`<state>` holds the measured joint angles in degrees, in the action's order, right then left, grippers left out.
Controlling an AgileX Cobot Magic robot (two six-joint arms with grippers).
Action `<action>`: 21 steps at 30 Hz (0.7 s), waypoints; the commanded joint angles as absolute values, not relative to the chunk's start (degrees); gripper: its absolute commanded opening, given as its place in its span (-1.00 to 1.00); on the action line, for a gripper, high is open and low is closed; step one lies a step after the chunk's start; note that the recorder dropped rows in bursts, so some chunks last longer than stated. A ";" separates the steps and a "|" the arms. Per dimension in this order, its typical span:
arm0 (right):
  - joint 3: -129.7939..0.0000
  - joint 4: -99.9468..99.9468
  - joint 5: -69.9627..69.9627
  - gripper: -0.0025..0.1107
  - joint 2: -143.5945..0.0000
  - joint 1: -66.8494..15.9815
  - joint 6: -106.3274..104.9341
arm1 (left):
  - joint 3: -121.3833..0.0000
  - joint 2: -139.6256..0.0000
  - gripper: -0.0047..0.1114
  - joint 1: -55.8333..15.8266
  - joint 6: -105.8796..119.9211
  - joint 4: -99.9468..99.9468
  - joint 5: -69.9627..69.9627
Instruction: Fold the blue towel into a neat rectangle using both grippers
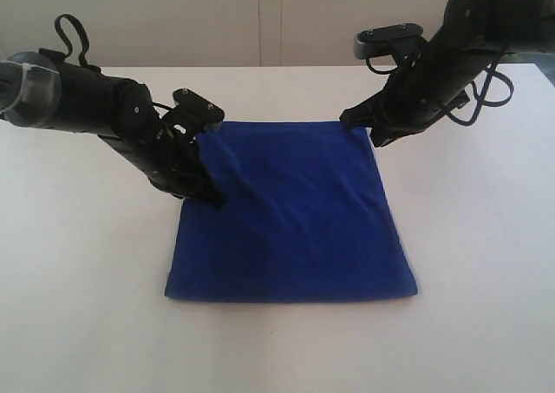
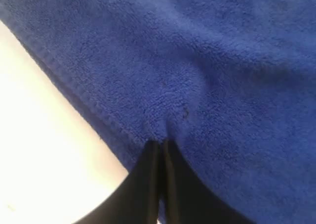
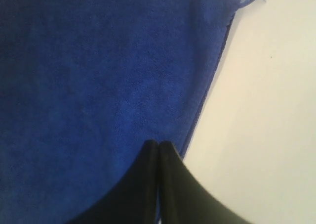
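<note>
blue towel lies flat mid-frame on tabletop, looks folded roughly square. left claw at its left edge, jaws narrow, pinching a pucker of cloth. right claw at upper-right corner, jaws together; cannot tell if cloth is caught. For the fold: lift both evenly, keep edges aligned, don't drag the lower layer.

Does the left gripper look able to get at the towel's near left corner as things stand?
Probably yes, once it lets go: the left gripper is shut on the towel's left edge, and only flat cloth and bare table lie between it and that corner.
</note>
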<state>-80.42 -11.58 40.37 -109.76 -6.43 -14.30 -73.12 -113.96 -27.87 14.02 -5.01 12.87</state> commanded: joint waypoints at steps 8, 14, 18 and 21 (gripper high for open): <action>-80.46 -11.57 40.71 -0.96 -109.77 -6.20 -14.83 | -73.31 -112.36 -0.92 -28.06 13.84 -5.05 17.81; -80.46 -11.57 40.71 -0.96 -109.77 -6.20 -14.83 | -73.31 -112.36 -0.92 -28.06 13.84 -4.94 17.80; -80.46 -11.57 40.80 -0.96 -109.77 -6.20 -14.83 | -73.31 -112.36 -0.92 -28.06 13.84 -4.53 18.07; -80.46 -11.57 41.25 -0.96 -109.81 -6.20 -14.83 | -73.31 -112.36 -0.92 -28.06 13.84 -3.99 18.07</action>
<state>-80.42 -11.58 40.76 -109.76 -6.43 -14.30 -73.12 -113.08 -27.87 14.02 -4.56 16.77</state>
